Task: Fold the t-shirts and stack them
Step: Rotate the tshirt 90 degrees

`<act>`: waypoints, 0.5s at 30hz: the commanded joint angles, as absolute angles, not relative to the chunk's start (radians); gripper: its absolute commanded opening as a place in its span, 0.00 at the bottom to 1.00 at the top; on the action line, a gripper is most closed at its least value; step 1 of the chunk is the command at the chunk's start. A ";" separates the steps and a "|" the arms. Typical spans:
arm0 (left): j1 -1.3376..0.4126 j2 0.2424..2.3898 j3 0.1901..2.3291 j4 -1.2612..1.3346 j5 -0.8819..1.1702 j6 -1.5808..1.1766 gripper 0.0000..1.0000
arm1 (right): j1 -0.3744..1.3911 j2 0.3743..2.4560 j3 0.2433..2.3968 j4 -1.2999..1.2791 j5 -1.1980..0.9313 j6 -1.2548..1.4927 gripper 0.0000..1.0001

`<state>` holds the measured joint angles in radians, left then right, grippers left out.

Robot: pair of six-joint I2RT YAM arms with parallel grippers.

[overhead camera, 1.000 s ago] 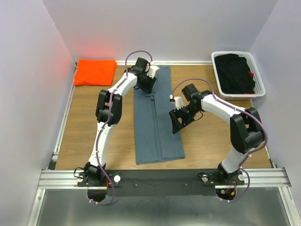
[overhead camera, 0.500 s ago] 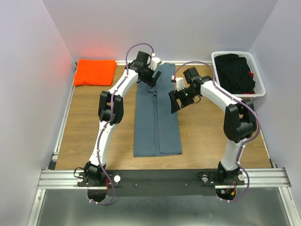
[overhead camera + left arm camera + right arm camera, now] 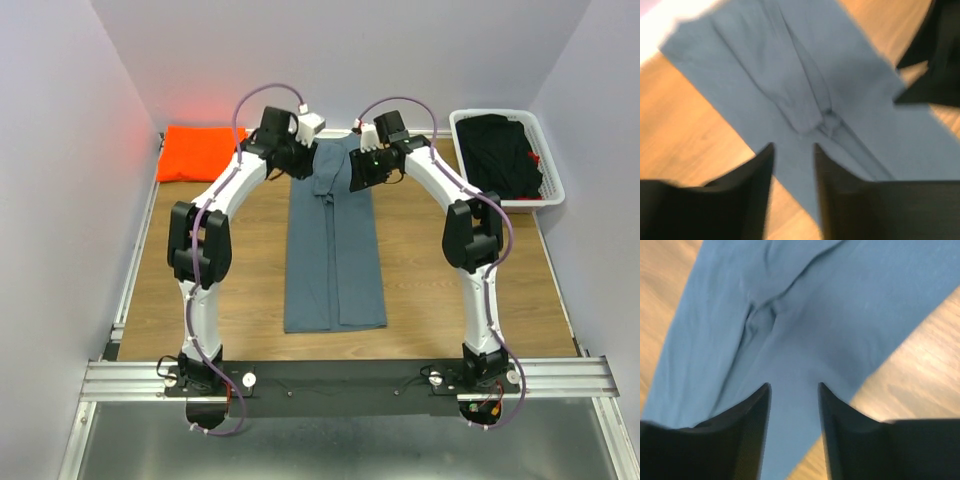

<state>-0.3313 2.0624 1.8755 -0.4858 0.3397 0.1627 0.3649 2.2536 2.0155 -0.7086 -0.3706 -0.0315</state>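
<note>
Blue-grey shirt (image 3: 335, 250) is lying as a long folded strip on the worktop (image 3: 430, 280), orange shirt (image 3: 200, 152) sitting far left. Left pincer (image 3: 793, 147) and right pincer (image 3: 794, 386) are hovering over the strip's far end, both spread, gripping nothing. I'd be pinching both corners level, all layers.

Wooden table (image 3: 420, 290), blue-grey t-shirt (image 3: 335, 260), orange t-shirt (image 3: 200, 152), white basket (image 3: 515, 202)

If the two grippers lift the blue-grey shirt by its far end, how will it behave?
Probably floppy: the blue-grey shirt lies flat with soft creases, so it should sag when lifted. Likely light, being thin cloth. Its folded-in sides may fall open.
</note>
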 commanded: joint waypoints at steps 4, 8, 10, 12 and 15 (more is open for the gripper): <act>-0.322 2.141 1.775 -0.462 0.423 0.120 0.26 | 0.360 2.391 2.135 -0.687 -0.364 0.034 0.41; -0.311 2.198 1.773 -0.442 0.428 0.095 0.25 | 0.360 2.451 2.140 -0.670 -0.292 0.034 0.41; -0.307 2.229 1.779 -0.437 0.434 0.089 0.25 | 0.360 2.468 2.144 -0.661 -0.264 0.032 0.41; -0.302 2.249 1.793 -0.437 0.436 0.086 0.25 | 0.360 2.484 2.157 -0.652 -0.223 0.029 0.41; -0.295 2.287 1.818 -0.437 0.440 0.083 0.25 | 0.360 2.513 2.177 -0.641 -0.175 0.032 0.41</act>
<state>-0.3092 2.2391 1.7794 -0.4534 0.4046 0.1024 0.3649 2.4577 2.1345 -0.6739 -0.2840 0.0261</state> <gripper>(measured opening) 0.250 0.408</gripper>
